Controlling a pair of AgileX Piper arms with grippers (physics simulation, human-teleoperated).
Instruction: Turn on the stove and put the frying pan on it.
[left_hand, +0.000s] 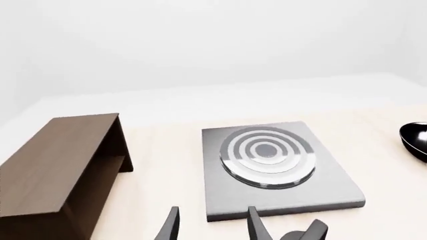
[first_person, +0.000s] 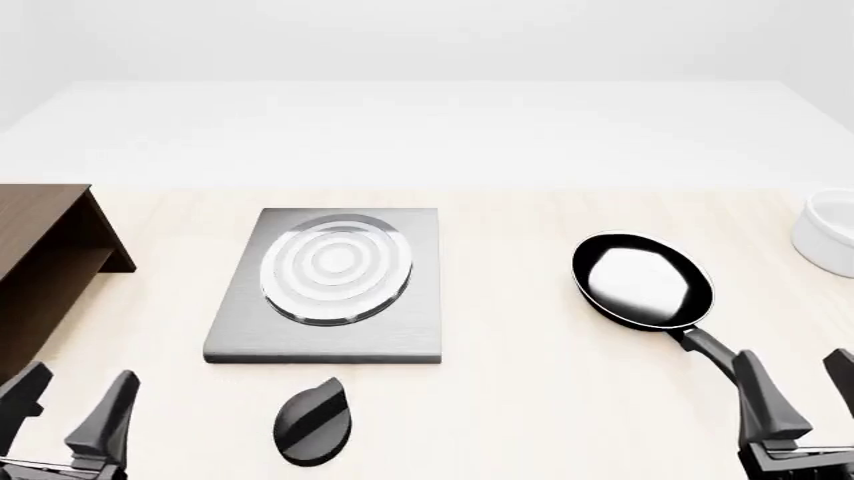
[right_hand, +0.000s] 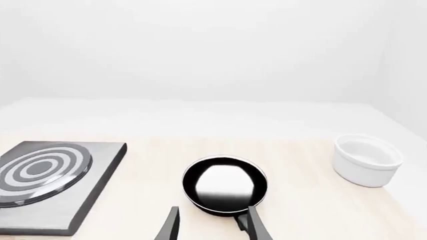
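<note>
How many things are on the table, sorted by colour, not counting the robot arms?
Black: 2, the frying pan and the knob
Grey: 1, the stove
Brown: 1, the wooden shelf
White: 1, the bowl
Total: 5
</note>
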